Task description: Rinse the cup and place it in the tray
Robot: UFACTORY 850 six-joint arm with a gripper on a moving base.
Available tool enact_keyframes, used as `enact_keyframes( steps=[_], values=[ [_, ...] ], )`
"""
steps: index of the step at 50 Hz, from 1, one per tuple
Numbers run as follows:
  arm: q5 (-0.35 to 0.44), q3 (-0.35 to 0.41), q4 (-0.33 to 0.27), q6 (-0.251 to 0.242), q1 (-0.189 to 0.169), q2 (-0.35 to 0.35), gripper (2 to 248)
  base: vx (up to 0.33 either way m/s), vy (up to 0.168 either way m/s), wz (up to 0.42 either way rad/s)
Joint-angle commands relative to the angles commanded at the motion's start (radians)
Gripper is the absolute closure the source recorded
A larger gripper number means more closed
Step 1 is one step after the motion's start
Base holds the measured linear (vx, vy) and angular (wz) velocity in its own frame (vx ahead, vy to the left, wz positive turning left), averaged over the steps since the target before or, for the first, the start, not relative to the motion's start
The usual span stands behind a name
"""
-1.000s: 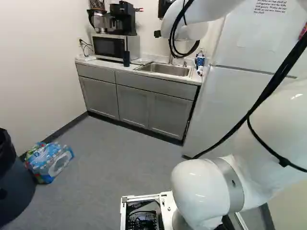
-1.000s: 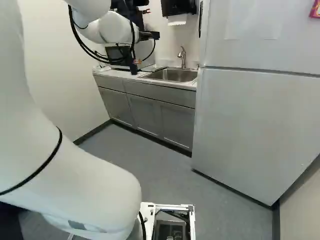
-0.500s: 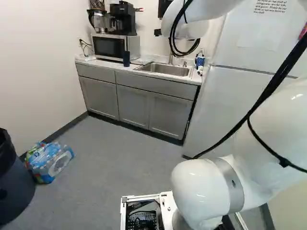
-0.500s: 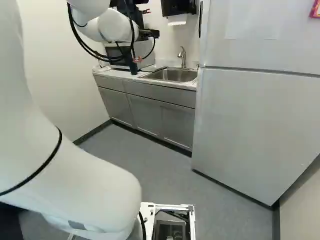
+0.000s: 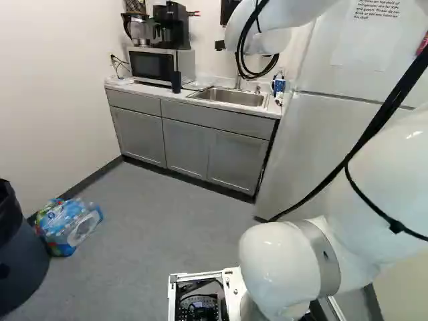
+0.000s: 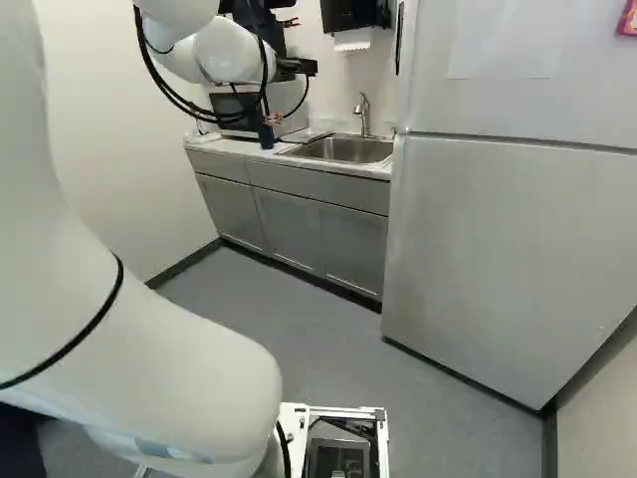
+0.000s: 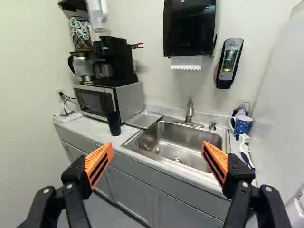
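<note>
Plainly, the dark cup (image 7: 114, 123) stands upright beside the metal tray (image 7: 144, 119).

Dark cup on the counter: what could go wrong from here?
The open gripper could clip the microwave beside the dark cup.
The cup stands near the counter's front edge; a nudge might topple it.
A blue mug stands across the sink, so the wrong one might get picked.
</note>
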Motion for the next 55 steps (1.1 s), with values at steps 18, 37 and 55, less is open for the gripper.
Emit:
enact_keyframes(
  steps=[18, 37, 55],
  values=[
    [0.0, 0.0, 0.0, 0.0, 0.0, 0.0, 3, 0.018, -0.001, -0.002],
    [0.0, 0.0, 0.0, 0.0, 0.0, 0.0, 3, 0.034, -0.001, -0.004],
    [0.0, 0.0, 0.0, 0.0, 0.0, 0.0, 3, 0.071, 0.004, -0.013]
  ],
)
